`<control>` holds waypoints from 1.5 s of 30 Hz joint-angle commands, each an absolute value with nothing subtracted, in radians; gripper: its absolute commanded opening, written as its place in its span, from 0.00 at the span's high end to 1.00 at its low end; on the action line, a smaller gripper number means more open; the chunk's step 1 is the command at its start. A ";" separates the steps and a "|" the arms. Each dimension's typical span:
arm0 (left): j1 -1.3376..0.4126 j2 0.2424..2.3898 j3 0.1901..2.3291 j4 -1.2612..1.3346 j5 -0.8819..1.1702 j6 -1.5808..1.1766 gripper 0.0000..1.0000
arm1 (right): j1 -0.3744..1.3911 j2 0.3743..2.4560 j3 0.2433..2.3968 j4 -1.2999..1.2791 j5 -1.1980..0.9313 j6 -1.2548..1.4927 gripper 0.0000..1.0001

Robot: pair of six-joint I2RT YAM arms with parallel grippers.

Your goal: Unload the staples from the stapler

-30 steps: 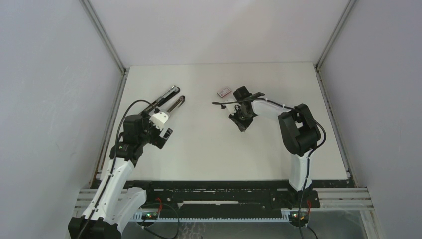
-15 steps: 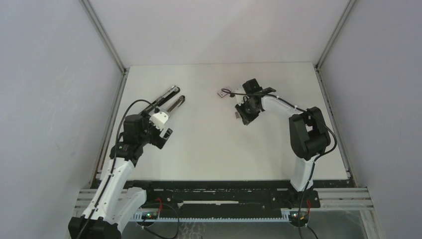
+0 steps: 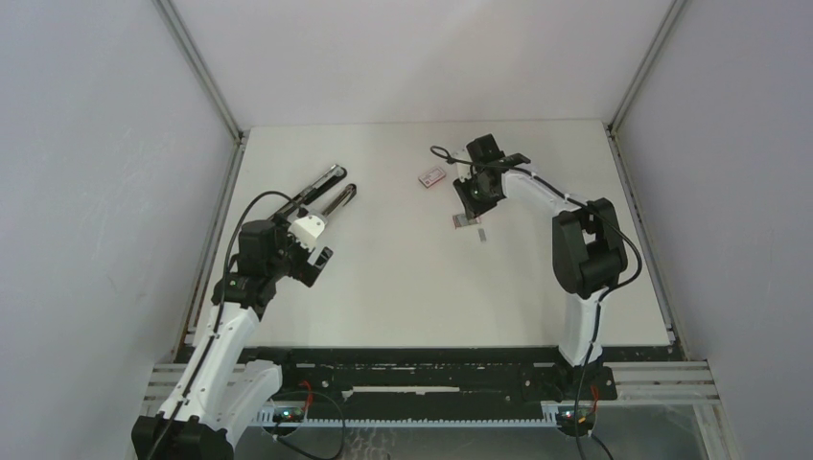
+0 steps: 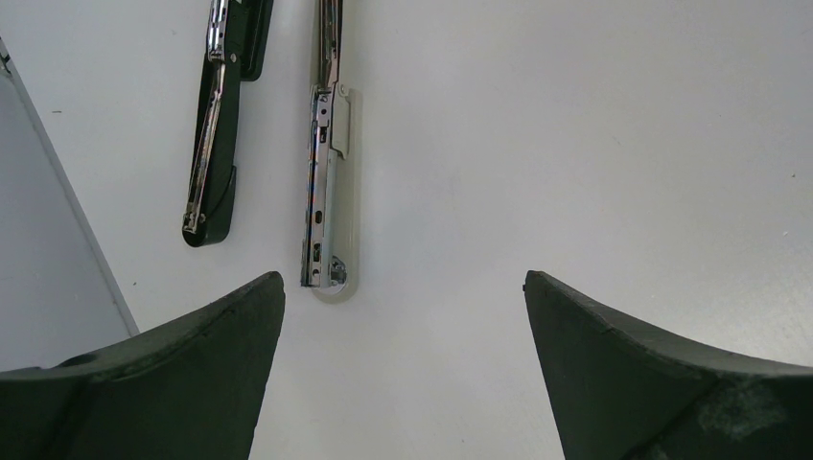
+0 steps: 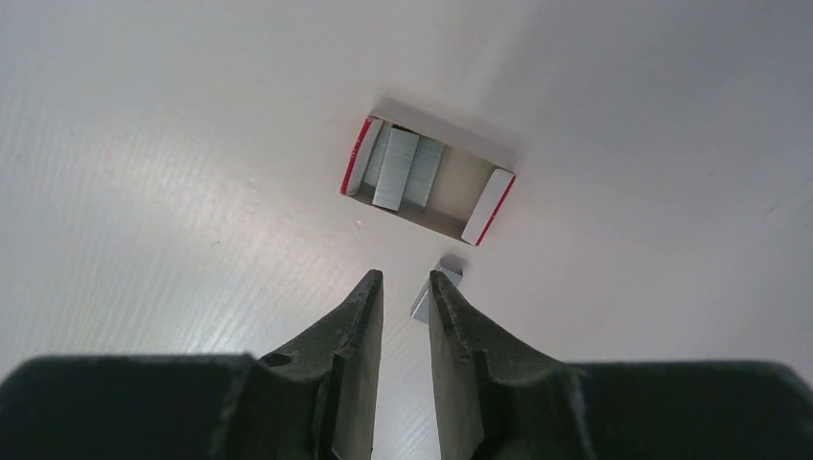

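Two staplers lie side by side at the left rear as two long bars. In the left wrist view these are a black stapler and one with a metal rail on a pale base. My left gripper is wide open and empty, just short of the bars' near ends. The staples, a tiny grey strip, lie on the table beside an open red-ended box that holds more strips. My right gripper hangs above them, jaws a narrow gap apart with nothing between.
A second small reddish box lies on the table left of the right wrist. Grey walls close the table on the left, right and back.
My right gripper has lifted and drawn back toward the rear, uncovering the open box and the small grey strip beside it. The left arm has not moved.
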State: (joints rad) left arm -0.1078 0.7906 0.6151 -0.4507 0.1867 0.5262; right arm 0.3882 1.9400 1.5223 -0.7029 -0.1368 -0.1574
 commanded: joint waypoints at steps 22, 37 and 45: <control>-0.102 0.796 0.600 -0.423 0.187 0.538 0.00 | 0.356 1.936 1.381 -0.647 -0.044 -0.031 0.64; -0.102 0.788 0.597 -0.422 0.186 0.538 0.00 | 0.355 1.977 1.385 -0.619 -0.035 -0.014 0.69; -0.102 0.786 0.597 -0.422 0.187 0.540 0.00 | 0.354 1.977 1.384 -0.617 -0.026 -0.014 0.78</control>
